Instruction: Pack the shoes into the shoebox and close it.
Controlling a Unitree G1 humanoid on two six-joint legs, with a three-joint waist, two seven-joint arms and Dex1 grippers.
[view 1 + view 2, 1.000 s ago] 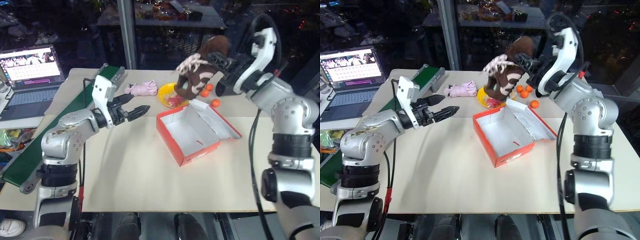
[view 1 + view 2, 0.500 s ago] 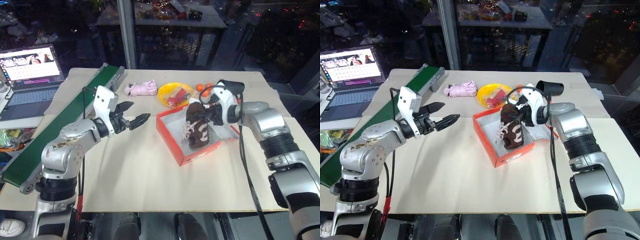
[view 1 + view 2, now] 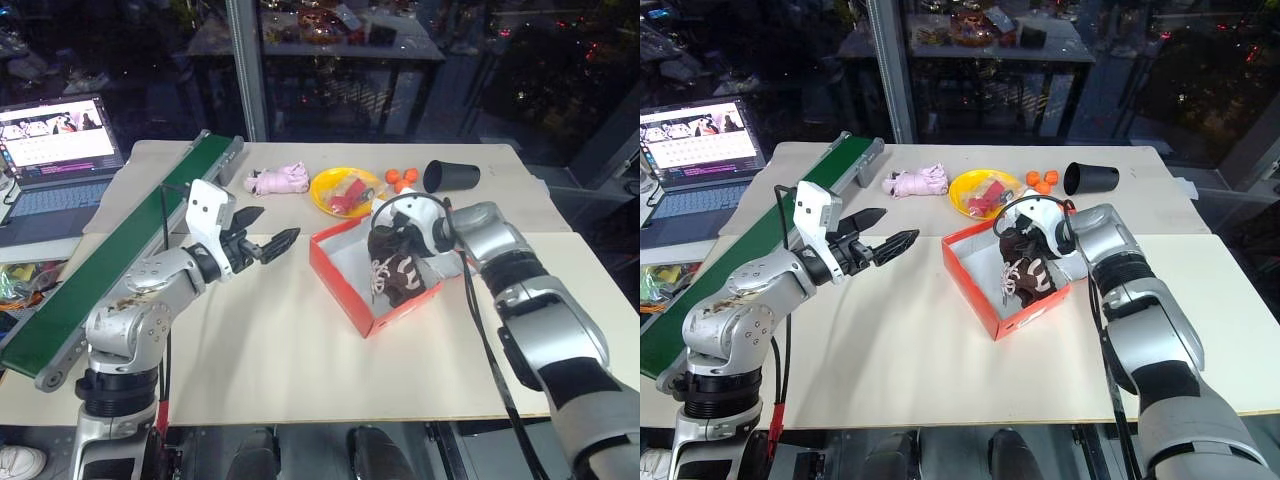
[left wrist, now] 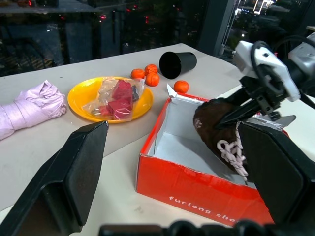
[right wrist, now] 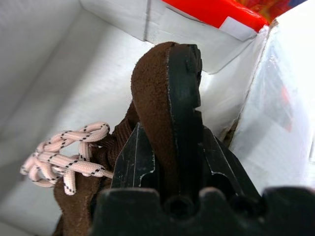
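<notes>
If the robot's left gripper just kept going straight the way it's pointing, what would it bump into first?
Probably the red-orange shoebox. The left gripper is open and aims across the table toward the box's near wall and the brown shoe inside. Depth is hard to judge, so it might pass just above.

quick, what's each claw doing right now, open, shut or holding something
Left claw: open, holding nothing, above the table.
Right claw: shut on the dark brown shoe with pale laces, inside the red-orange cardboard shoebox.
</notes>
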